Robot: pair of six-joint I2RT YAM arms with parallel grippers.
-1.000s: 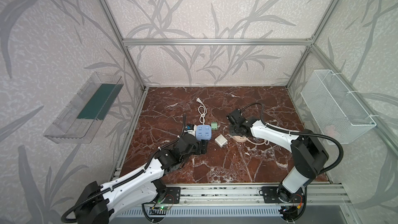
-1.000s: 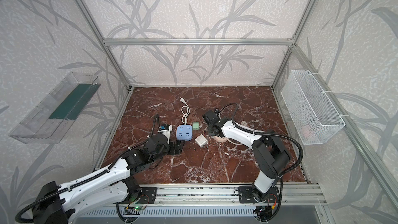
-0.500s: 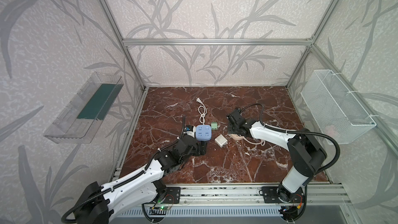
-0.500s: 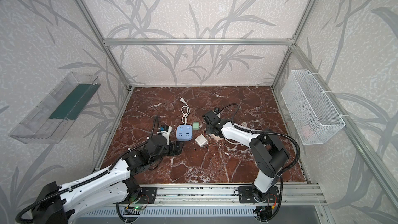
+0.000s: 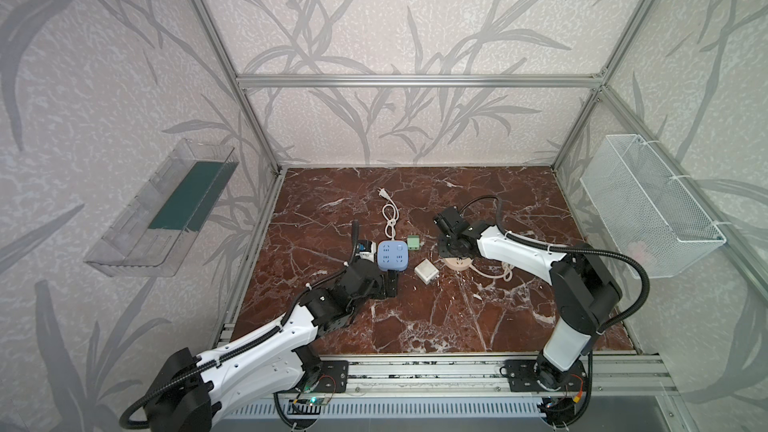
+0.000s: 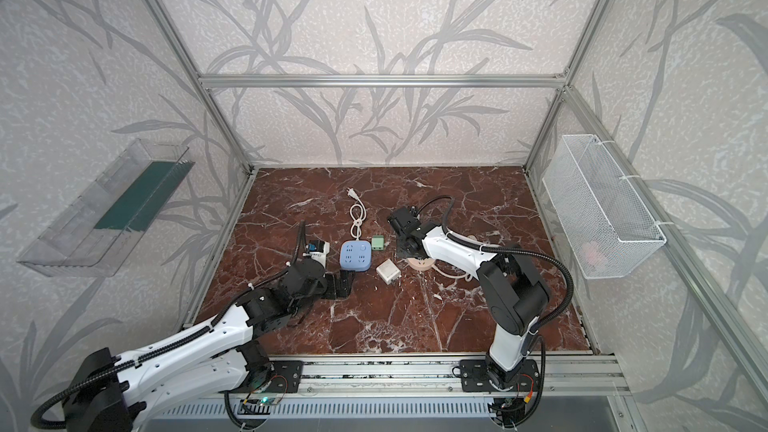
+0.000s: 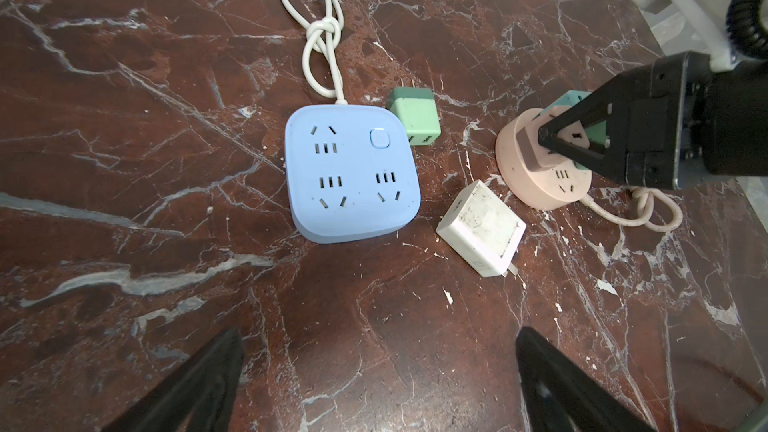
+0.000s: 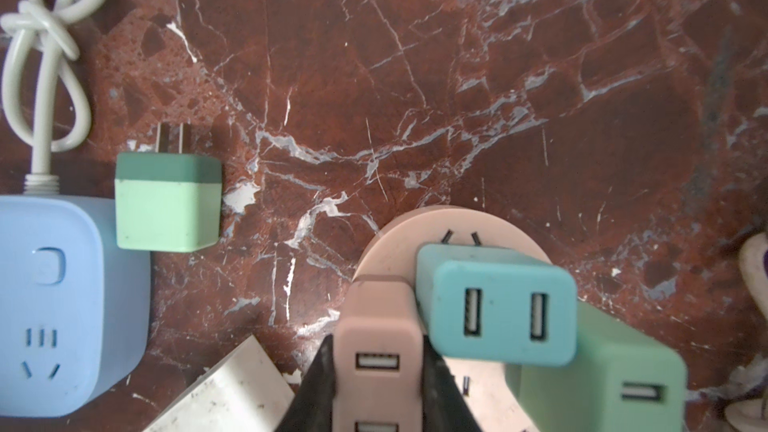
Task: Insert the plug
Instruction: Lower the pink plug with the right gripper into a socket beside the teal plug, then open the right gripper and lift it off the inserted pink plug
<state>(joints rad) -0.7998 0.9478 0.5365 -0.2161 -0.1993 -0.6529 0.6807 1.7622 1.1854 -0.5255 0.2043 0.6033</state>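
The left jaws stand spread wide with nothing between them. The right jaws pinch the pink plug [image 8: 376, 351], which stands on the pink socket [image 8: 407, 234].

In both top views the left jaws hang low over the worktop [image 5: 457, 326], just in front of the blue strip [image 5: 392, 256]. The right arm stretches in from its side, its jaws pointing down onto the socket [image 6: 420, 263] (the pink plug itself is too small to make out there). The two-tone plug [image 5: 413, 242] lies just beside the strip's far right corner. The white plug [image 5: 427, 272] lies between strip and socket. The strip's white cord [image 5: 390, 223], knotted once, runs toward the back wall.

In the left wrist view the two left fingers [image 7: 195, 384] sit far apart with bare marble between them. The right fingers [image 7: 598, 162] close on either side of the pink plug [image 7: 527, 147], which stands upright on the socket [image 7: 528, 184]. Whether its prongs are fully home I cannot tell.

In the right wrist view black fingers [image 8: 318, 392] press both flanks of the pink plug. A teal plug [image 8: 498, 305] and a green plug [image 8: 598, 376] also stand on the socket. The two-tone plug [image 8: 166, 205] lies on its side just beside the strip [image 8: 62, 305], its prongs pointing away from the socket side.
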